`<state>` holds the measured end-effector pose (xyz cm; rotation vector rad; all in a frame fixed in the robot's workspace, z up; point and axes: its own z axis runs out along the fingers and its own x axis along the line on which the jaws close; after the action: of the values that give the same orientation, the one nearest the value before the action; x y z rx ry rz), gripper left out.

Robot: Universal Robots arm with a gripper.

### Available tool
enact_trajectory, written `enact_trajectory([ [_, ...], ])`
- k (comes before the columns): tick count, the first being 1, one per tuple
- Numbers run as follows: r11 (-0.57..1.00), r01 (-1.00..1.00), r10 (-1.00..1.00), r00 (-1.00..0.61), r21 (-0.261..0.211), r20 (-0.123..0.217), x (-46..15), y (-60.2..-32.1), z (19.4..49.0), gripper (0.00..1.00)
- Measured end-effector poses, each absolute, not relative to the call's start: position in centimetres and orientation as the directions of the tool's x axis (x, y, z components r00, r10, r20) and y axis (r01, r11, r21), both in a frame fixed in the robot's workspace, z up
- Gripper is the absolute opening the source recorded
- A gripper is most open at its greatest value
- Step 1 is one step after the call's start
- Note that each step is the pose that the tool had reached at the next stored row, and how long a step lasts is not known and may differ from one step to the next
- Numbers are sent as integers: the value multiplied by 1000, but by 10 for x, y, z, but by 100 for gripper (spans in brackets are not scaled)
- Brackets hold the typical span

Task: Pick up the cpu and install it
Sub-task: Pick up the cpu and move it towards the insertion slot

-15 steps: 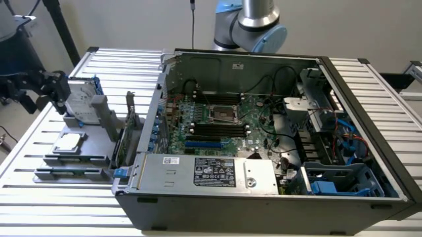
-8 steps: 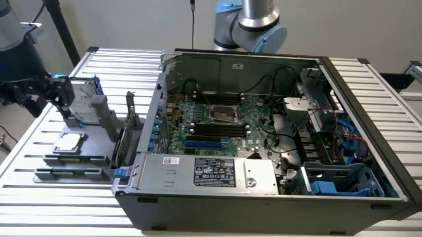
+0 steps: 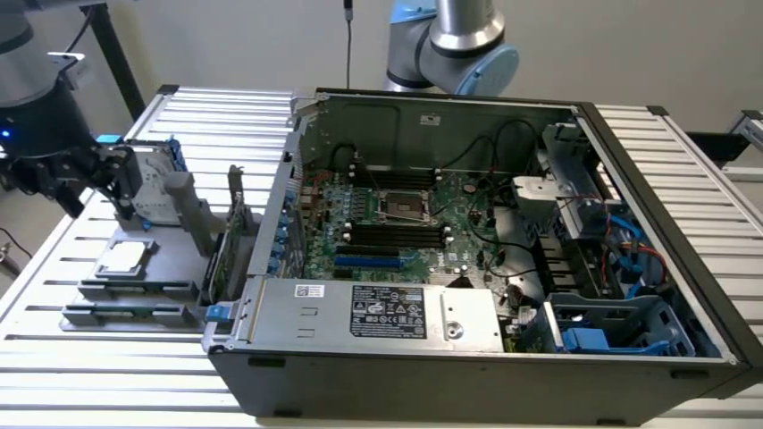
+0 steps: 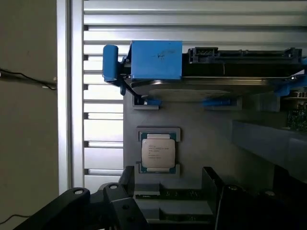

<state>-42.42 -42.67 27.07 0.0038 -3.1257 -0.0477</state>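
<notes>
The cpu [image 3: 123, 257], a flat square chip with a silver top, lies in a recess of the grey parts holder [image 3: 179, 250] on the slatted table, at the exterior view's left. In the wrist view the cpu [image 4: 157, 153] sits between two pale clips. My gripper [image 3: 96, 198] hangs above the holder, about over the cpu and well above it, open and holding nothing. Its dark fingers [image 4: 128, 178] frame the holder's near part in the wrist view. The bare cpu socket [image 3: 406, 207] shows on the green motherboard inside the open computer case [image 3: 477, 349].
An upright silver hard drive in a blue frame [image 4: 158, 60] stands on the holder just beyond the cpu. Memory sticks [image 3: 134, 290] lie in slots in front of it. A card [image 3: 234, 223] stands upright between holder and case. A second robot arm [image 3: 459, 45] rises behind the case.
</notes>
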Motion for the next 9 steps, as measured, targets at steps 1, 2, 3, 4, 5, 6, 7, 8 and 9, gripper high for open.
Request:
enact_trajectory([
  [1,1000,-2,-3,-1000,30,15,-424,-426,269,67],
  [2,1000,-2,-3,-1000,30,16,-424,-426,267,67],
  [3,1000,-2,-3,-1000,31,15,-424,-425,265,67],
  [4,1000,-2,-3,-1000,31,15,-424,-425,264,67],
  [5,1000,-2,-3,-1000,30,16,-424,-425,262,67],
  [6,1000,-2,-3,-1000,30,16,-424,-424,260,67],
  [7,1000,-2,-3,-1000,30,16,-424,-424,258,67],
  [8,1000,-2,-3,-1000,30,16,-424,-424,256,67],
  [9,1000,-2,-3,-1000,30,16,-424,-424,254,67],
])
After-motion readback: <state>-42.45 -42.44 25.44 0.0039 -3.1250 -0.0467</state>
